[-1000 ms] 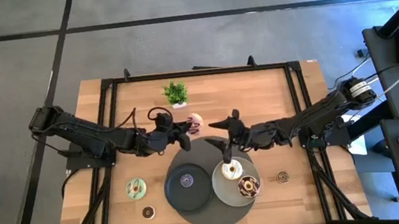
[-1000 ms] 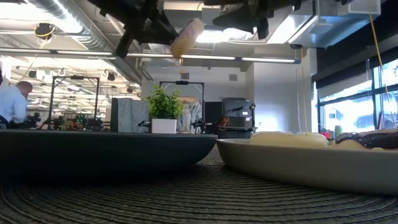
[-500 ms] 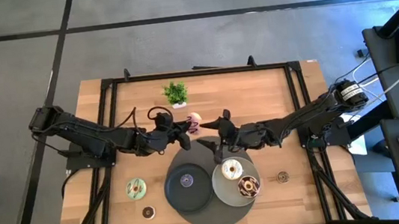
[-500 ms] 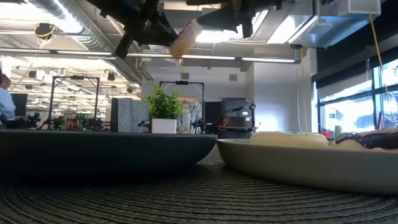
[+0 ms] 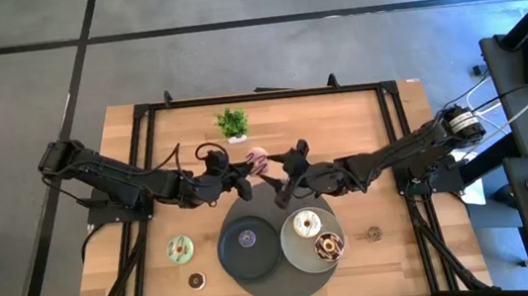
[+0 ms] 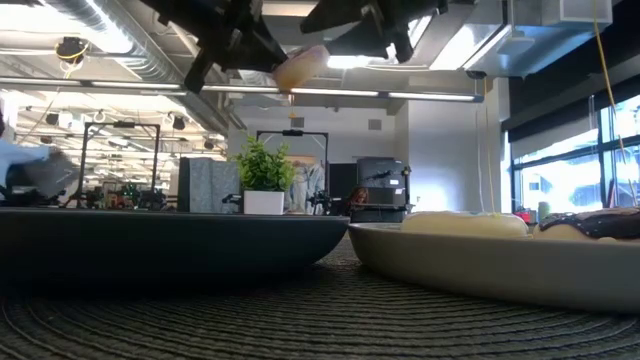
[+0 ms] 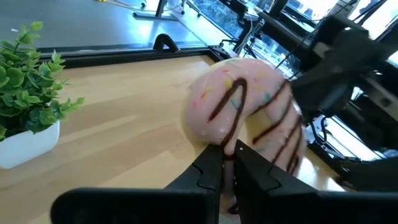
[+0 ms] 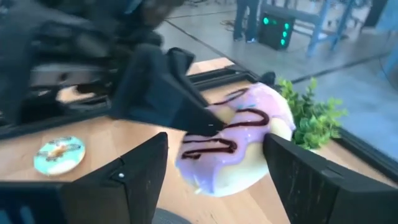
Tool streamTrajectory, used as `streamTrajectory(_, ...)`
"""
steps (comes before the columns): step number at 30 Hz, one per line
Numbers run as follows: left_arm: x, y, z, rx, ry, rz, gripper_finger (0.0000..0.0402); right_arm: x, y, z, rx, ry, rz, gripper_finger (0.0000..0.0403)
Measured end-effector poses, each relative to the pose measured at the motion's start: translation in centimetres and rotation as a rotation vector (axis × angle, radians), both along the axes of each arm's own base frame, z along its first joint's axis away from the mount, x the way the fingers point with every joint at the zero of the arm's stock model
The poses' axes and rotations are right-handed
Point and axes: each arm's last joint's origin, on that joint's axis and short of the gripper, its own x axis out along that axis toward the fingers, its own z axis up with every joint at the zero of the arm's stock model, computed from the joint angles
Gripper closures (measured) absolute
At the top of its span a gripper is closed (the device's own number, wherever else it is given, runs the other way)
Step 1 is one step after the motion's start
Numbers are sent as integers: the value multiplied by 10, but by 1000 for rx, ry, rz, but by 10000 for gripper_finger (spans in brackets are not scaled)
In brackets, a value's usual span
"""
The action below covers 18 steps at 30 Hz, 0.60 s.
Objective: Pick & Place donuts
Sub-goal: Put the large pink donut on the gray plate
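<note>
A pink iced donut (image 5: 258, 157) with chocolate stripes hangs above the table's middle, short of the potted plant (image 5: 232, 124). My left gripper (image 5: 249, 168) is shut on it. My right gripper (image 5: 281, 162) has come in from the right and is open, with one finger on each side of the same donut (image 8: 236, 146). On the grey plate (image 5: 301, 255) lie a white donut (image 5: 306, 225) and a chocolate donut (image 5: 328, 246). A tiny purple donut (image 5: 246, 237) sits on the dark plate (image 5: 232, 256). A green donut (image 5: 180, 247) lies flat on the wood at the near left. My left gripper pinches the pink donut's rim (image 7: 229, 144) between its two fingertips (image 7: 210, 167). The fingers come nearly level from the table's left. The donut stands on edge, tilted, lifted clear of the table. My right gripper has its fingers (image 8: 298, 174) beside the donut; whether they touch it I cannot tell.
Both plates rest on a dark round mat (image 5: 280, 288) at the near middle. Two tiny brown donuts (image 5: 196, 281) (image 5: 374, 233) lie on the wood on either side of it. A black frame (image 5: 268, 95) runs along the table's edges.
My right gripper has moved toward the table's left, up to the pink donut, and has turned only slightly. Its open fingers now stand on either side of the donut. The donut has stayed in place.
</note>
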Motion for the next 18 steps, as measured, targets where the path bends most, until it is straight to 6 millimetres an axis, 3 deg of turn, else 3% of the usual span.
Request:
streamTrajectory(8, 0, -3, 0, 20, 9, -15, 380, 1, -6, -1, 39, -5, -30, 150)
streamTrajectory(18, 0, -3, 2, 37, 2, -20, 380, 0, -7, -4, 49, 19, -40, 254)
